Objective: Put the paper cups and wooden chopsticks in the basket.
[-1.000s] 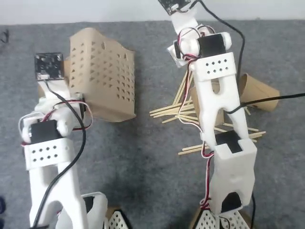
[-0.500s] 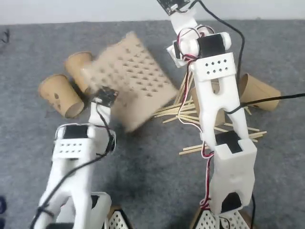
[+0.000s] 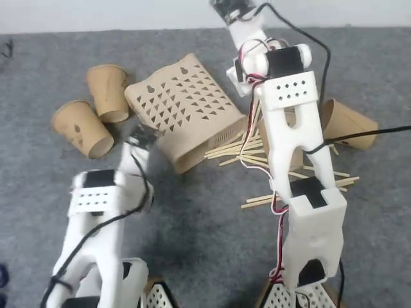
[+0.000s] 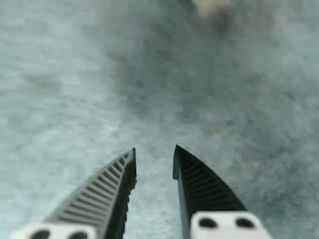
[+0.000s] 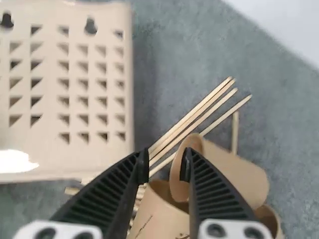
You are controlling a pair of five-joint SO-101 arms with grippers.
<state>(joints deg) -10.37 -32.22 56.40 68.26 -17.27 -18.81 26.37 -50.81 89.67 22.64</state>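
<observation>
Lying on side on carpet [image 3: 205, 244], basket [image 3: 186, 119] found against wooden chopsticks [image 3: 228, 151]; paper cups [image 3: 106, 93] spread both sides. Left tool [image 4: 154, 162] narrowly parted, empty; right tool [image 5: 164, 164] likewise, over cup rim. Risk judged: contents spilled from unrighted basket; chopsticks scattered by nudged basket.

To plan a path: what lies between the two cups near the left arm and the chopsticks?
The basket, lying on its side, lies between the paper cups and wooden chopsticks, in the high view.

No text, label, number or sign can be read anywhere.
</observation>
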